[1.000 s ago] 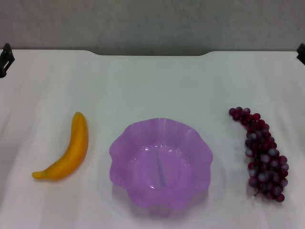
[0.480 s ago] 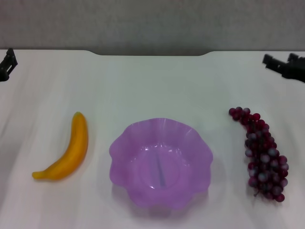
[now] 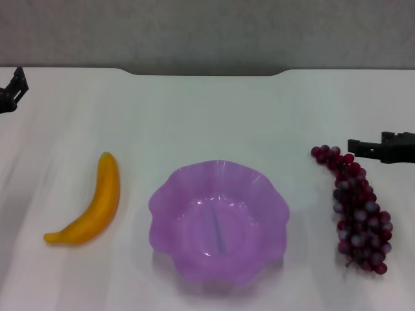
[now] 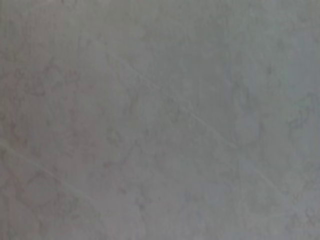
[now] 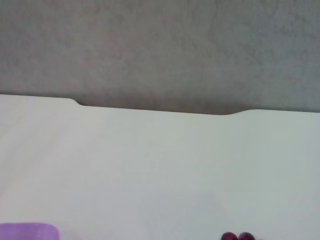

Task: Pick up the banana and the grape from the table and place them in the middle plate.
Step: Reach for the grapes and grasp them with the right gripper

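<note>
The yellow-orange banana point(image 3: 91, 204) lies on the white table point(image 3: 214, 116), left of the purple scalloped plate point(image 3: 218, 220). The plate stands in the middle and holds nothing. The dark red-purple grape bunch point(image 3: 358, 207) lies right of the plate. My right gripper point(image 3: 364, 148) reaches in from the right edge, just above and beside the far end of the bunch. My left gripper point(image 3: 11, 89) sits at the far left edge, well behind the banana. The right wrist view shows the plate's rim point(image 5: 27, 231) and two grapes point(image 5: 235, 236) at its lower border.
The table's dark notched far edge point(image 3: 201, 71) runs along the back, also in the right wrist view point(image 5: 155, 109), with a grey wall behind. The left wrist view shows only a plain grey surface point(image 4: 160, 120).
My right gripper has come in from the far right corner and down to the far end of the grape bunch. The left gripper has shifted slightly at the left edge. The fruit and plate have not moved.
</note>
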Motion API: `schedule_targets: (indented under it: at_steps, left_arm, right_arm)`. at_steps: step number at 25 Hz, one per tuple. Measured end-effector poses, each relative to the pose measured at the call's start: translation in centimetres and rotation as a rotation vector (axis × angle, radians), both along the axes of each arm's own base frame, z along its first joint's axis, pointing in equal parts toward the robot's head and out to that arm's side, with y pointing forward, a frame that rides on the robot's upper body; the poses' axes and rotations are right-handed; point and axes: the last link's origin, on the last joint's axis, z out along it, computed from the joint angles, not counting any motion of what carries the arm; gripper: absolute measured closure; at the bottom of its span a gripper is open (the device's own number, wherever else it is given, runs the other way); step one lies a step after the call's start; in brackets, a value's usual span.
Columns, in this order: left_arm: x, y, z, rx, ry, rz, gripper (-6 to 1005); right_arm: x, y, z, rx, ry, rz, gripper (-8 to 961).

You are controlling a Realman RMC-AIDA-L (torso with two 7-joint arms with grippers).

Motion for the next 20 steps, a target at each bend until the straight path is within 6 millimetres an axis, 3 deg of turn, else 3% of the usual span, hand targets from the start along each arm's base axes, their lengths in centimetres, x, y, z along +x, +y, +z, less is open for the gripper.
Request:
schedule_targets:
  at_steps: [3,6,9,12,20]
  left_arm:
    - [0.2,0.2,-0.3,-0.013,0.005,0.0,212]
    - [0.6,0.4,-0.5,-0.021,0.01,-0.009,212]
    - [0.7,0.4,-0.5,-0.02,0.009,-0.013,212]
    - [0.7,0.4,-0.4,-0.019,0.008,-0.013,212]
    - [0.8,0.4,-0.5,-0.02,0.008,-0.014,212]
  right_arm:
    - [-0.1,-1.4,0.7,-0.012,0.022,-0.012,64]
    - [1.4,-2.3,0.3,-0.027,0.026,-0.068,69]
    - [3.1,-1.8,-0.6,-0.016,0.02,-0.124,75]
    - [3.5,-1.2,-1.5,-0.007,0.017,-0.133,80]
    - [2.6,-0.2,-3.9,-0.051,0.079,-0.068,95]
